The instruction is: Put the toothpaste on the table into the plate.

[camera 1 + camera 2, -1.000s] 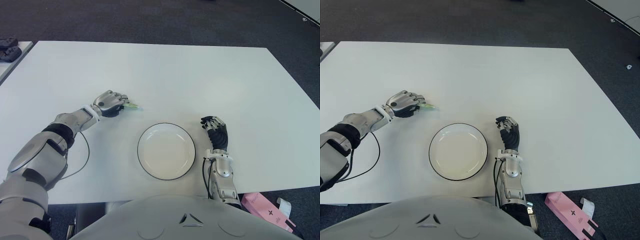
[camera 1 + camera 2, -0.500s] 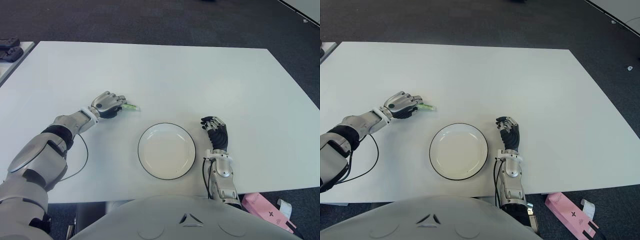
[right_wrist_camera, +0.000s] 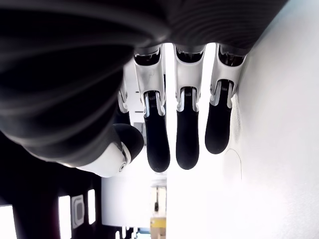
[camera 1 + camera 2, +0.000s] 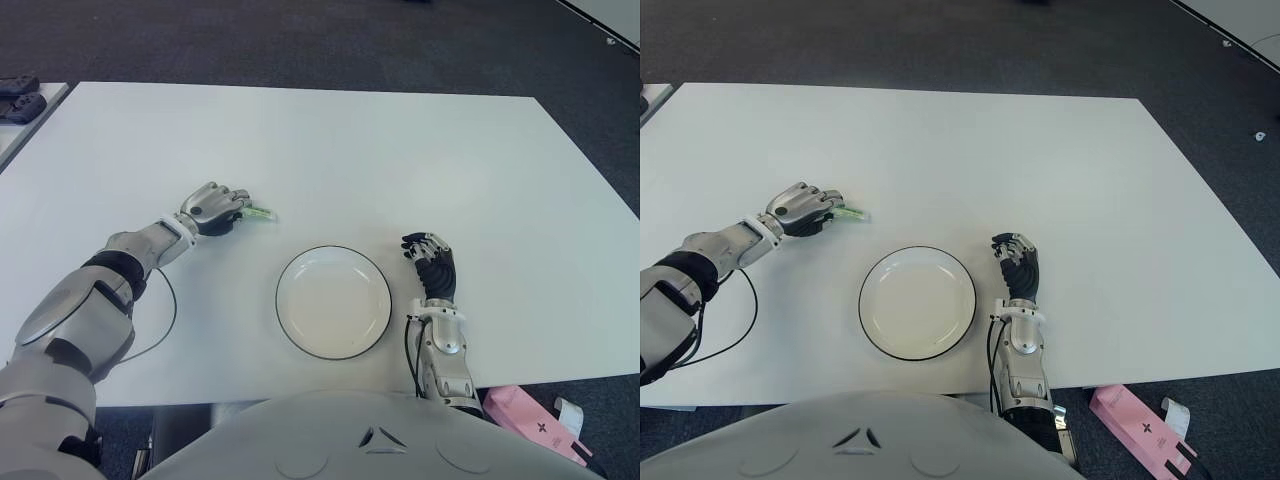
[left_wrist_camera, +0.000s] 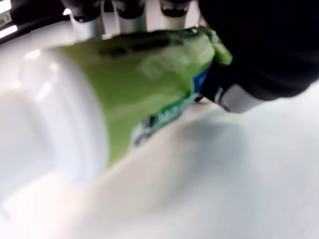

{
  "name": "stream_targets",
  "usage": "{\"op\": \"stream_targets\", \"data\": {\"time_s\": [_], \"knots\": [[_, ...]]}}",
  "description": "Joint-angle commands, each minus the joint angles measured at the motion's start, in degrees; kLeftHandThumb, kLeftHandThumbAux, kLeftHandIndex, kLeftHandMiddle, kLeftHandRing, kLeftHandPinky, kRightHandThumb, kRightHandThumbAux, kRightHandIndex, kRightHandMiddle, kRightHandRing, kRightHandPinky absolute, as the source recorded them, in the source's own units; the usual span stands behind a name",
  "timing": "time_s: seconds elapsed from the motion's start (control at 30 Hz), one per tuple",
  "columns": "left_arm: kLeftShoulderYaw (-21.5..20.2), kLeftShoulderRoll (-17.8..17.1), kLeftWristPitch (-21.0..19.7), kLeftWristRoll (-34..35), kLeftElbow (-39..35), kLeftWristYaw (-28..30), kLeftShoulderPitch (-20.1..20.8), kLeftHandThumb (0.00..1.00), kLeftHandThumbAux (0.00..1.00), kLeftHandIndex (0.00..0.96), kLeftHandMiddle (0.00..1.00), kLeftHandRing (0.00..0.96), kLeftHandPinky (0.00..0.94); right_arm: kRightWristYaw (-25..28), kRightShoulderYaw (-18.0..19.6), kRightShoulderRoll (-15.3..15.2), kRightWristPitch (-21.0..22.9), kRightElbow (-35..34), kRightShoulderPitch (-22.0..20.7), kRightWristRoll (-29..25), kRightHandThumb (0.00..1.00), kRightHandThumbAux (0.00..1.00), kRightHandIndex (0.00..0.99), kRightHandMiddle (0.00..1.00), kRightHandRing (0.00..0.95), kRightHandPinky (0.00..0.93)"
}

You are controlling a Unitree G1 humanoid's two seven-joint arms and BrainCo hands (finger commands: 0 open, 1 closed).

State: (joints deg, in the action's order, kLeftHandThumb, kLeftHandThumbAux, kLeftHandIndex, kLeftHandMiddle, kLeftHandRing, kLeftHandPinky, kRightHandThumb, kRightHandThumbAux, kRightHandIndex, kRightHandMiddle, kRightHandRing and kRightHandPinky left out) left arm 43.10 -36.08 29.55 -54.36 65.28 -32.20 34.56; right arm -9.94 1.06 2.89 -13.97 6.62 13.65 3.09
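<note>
**While the tube is clasped: grip and materials at the left hand**

Where the left hand [image 4: 212, 208] sits, left of centre in the eye views, its silver fingers are curled around the toothpaste [image 4: 260, 213], whose green end projects rightward, low over or on the table [image 4: 400, 150]; contact cannot be told. In the left wrist view the tube [image 5: 124, 94] shows a glossy green printed sleeve and a broad white cap end. It is probably light, smooth and somewhat slippery, with a soft body that yields under pressure; hold is best taken across the mid-body, near the stiffer cap end. Lower centre lies the plate [image 4: 300, 270], round, shallow, white, dark-rimmed, apart from the tube. Just right of it shows the right hand [image 4: 431, 262], dark-fingered, relaxed, holding nothing.
</note>
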Motion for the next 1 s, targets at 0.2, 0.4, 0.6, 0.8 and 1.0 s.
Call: {"op": "stream_targets", "data": {"time_s": [0.2,0.4,0.6,0.8,1.0], "knots": [[-12.3,-0.03,3.85,16.7,-6.15,15.74,-4.49,0.737,0.698,0.442,0.867,0.867,0.878,0.07,0.1,0.92,0.95,1.18,-0.21,-0.52,0.711,0.726,0.427,0.456,0.434,0.439],[-19.34,-1.07,6.97,25.76,-14.66,23.13,-7.87,0.738,0.7,0.442,0.884,0.879,0.884,0.28,0.37,0.95,-0.39,2.79,-0.97,-1.07,0.712,0.726,0.427,0.46,0.441,0.447],[-26.06,-0.65,3.49,35.38,-30.65,31.98,-13.22,0.74,0.701,0.442,0.891,0.883,0.879,0.81,0.53,0.87,-2.14,4.6,-1.77,-1.62,0.712,0.725,0.427,0.464,0.447,0.451],[-29.86,1.53,-1.18,39.94,-41.74,35.96,-16.89,0.741,0.7,0.442,0.894,0.885,0.879,1.04,0.55,0.95,-2.66,5.2,-2.08,-1.86,0.713,0.725,0.427,0.465,0.45,0.452],[-31.83,3.62,-1.28,40.12,-48.42,36.58,-18.33,0.743,0.7,0.442,0.898,0.892,0.88,0.98,0.61,0.96,-2.89,5.66,-2.4,-1.91,0.713,0.724,0.428,0.466,0.451,0.454]]}}
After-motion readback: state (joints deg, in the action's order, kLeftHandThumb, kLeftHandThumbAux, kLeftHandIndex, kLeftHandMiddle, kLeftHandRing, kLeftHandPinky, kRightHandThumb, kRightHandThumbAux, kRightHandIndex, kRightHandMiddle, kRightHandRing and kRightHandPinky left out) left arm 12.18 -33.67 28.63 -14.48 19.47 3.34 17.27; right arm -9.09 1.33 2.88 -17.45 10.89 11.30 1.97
